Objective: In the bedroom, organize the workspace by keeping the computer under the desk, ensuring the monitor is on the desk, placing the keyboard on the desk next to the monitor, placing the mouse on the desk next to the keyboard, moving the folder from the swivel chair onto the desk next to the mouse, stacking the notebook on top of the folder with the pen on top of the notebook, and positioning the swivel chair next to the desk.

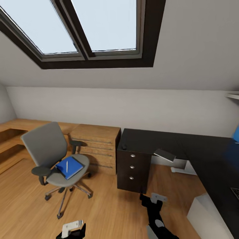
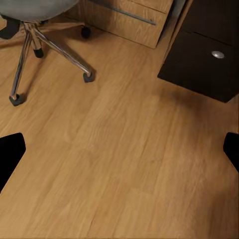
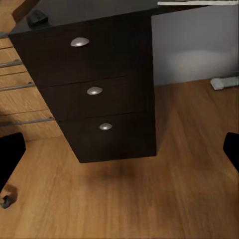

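The grey swivel chair [image 1: 49, 149] stands on the wood floor at the left, apart from the desk [image 1: 202, 156]. On its seat lies the blue folder [image 1: 69, 167] with the pale pen [image 1: 66, 166] on top. A small dark mouse [image 1: 124, 146] sits on the drawer unit's top. A thin grey rectangle, seemingly the notebook [image 1: 165, 154], overhangs the desk edge. The keyboard [image 1: 235, 193] peeks in at the far right. A white box, apparently the computer [image 1: 203, 212], stands under the desk. My left gripper [image 2: 119, 152] and right gripper [image 3: 119, 152] hang open above the floor, holding nothing. The monitor is barely in view at the far right.
A black drawer unit [image 3: 99, 89] with round silver knobs stands just ahead of my right gripper. Light-wood drawers [image 1: 96, 146] and low shelving [image 1: 13, 132] line the wall behind the chair. The chair's chrome base [image 2: 50, 45] is near my left gripper. Sloped ceiling with skylights [image 1: 83, 30] overhead.
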`<state>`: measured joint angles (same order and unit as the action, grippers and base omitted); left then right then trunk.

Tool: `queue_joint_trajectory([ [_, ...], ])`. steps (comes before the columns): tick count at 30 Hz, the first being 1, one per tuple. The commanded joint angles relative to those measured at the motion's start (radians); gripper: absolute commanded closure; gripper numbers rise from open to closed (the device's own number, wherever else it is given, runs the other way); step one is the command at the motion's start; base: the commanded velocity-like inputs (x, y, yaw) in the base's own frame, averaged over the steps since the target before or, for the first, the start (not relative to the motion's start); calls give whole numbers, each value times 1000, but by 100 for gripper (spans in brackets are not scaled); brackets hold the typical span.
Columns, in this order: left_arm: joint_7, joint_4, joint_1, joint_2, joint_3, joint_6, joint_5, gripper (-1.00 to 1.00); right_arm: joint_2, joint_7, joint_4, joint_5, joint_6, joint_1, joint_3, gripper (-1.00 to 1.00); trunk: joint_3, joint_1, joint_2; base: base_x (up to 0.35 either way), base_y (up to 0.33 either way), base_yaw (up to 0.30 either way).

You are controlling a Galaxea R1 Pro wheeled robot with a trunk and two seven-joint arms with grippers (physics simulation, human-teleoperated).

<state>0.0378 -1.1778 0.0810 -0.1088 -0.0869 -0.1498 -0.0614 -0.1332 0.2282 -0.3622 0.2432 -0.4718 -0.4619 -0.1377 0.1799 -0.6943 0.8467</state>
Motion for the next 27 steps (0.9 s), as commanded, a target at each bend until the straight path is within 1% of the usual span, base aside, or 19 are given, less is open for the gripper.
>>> queue_joint_trajectory([
  [1,3,-40,0,-4,7,-50,-6,-100,0,26,-27,9,26,-6,-9,-100,1,-1,1,328,0,0],
  [2,3,-77,0,-8,14,-93,-6,-100,0,44,-55,9,57,-11,-10,-100,1,-1,1,328,0,0],
  [3,5,-147,0,-13,24,-176,-6,-100,-1,75,-113,9,121,-23,-11,-100,1,-1,1,328,0,0],
  [5,5,-209,0,-16,31,-251,-7,-100,-1,100,-170,10,189,-39,-11,-100,1,-1,1,328,0,0],
  [6,6,-257,-1,-18,35,-314,-7,-100,-1,117,-219,12,264,-60,-11,-100,1,-1,1,328,0,0],
  [7,6,-274,-4,-19,36,-342,-8,-100,-1,123,-240,13,303,-74,-11,-100,1,-1,1,328,0,0],
  [8,6,-299,-23,-20,38,-388,-9,-100,-2,134,-270,16,388,-107,-10,-100,1,-1,1,328,0,0],
  [9,6,-308,-38,-20,39,-408,-9,-100,-2,139,-280,18,432,-125,-10,-100,1,-1,1,328,0,0],
  [10,6,-317,-78,-21,40,-443,-10,-100,-3,146,-294,20,521,-164,-10,-100,1,-1,1,328,0,0],
  [12,7,-317,-118,-21,40,-473,-11,-100,-4,150,-302,22,600,-201,-10,-100,1,-1,1,328,0,0],
  [13,6,-309,-154,-21,40,-495,-12,-100,-4,152,-308,23,659,-230,-10,-100,1,-1,1,328,0,0],
  [15,6,-299,-188,-22,41,-513,-12,-100,-4,152,-312,25,711,-254,-9,-100,1,-1,1,328,0,0],
  [18,6,-291,-212,-23,46,-526,-9,-100,-5,154,-315,25,751,-272,-13,-100,1,-1,1,328,0,0],
  [20,6,-279,-219,-22,49,-529,-8,-100,-2,153,-316,25,763,-277,-14,-100,1,-1,1,328,0,0],
  [22,7,-250,-222,-18,48,-528,-7,-100,0,151,-321,25,766,-279,-15,-100,1,-1,1,328,0,0],
  [27,6,-240,-224,-17,48,-527,-7,-100,-4,152,-323,27,763,-279,-16,-100,1,-1,1,328,0,2],
])
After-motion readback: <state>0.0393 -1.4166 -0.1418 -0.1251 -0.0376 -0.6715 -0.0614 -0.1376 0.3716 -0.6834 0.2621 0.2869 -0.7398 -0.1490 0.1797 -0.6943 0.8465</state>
